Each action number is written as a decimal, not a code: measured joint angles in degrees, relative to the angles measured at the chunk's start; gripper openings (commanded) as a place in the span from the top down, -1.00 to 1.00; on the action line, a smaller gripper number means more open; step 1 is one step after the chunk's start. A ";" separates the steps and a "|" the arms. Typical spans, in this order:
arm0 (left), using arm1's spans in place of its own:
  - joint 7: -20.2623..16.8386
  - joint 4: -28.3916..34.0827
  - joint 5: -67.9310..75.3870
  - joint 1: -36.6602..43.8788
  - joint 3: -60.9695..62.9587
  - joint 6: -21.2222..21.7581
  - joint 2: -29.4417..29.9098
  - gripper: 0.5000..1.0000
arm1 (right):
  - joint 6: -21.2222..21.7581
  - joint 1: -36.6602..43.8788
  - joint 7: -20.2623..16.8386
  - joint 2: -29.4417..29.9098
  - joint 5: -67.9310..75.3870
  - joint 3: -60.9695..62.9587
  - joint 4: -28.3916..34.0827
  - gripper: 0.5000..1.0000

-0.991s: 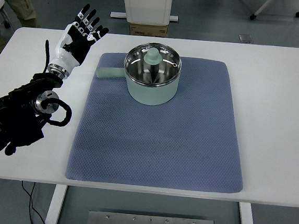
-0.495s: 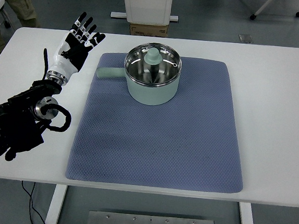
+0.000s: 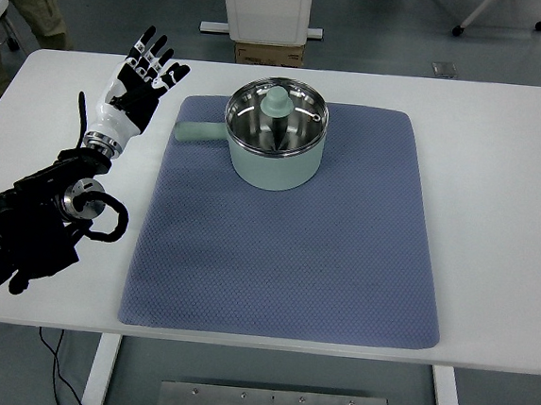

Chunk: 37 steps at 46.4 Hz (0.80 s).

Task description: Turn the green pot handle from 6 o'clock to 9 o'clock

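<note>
My left hand (image 3: 134,82) hung with fingers spread, holding nothing, just left of the pale green lidded metal pot (image 3: 274,137) on the blue mat (image 3: 285,251). Its stubby green handle (image 3: 198,132) pointed straight at me, looked like nine o'clock already.

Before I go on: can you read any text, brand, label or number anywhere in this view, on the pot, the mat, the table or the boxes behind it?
No readable text in the top view.
Green pot and its lid: no print visible.
Blue mat and white table: plain.
Cardboard box behind the table: any marking too small to read.
Left robot hand, open beside the mat: no legible label.
</note>
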 measured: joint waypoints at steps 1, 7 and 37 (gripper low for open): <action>0.00 0.00 0.00 0.09 0.01 0.00 0.00 -1.00 | 0.00 0.00 0.00 0.00 0.00 0.00 0.00 -1.00; 0.00 0.00 0.01 0.16 0.01 0.00 0.00 -1.00 | 0.00 0.00 0.00 0.00 0.00 0.00 0.00 -1.00; 0.00 -0.02 0.09 -0.17 -1.08 0.00 0.17 -1.00 | 0.00 0.00 0.00 0.00 0.00 0.00 0.00 -1.00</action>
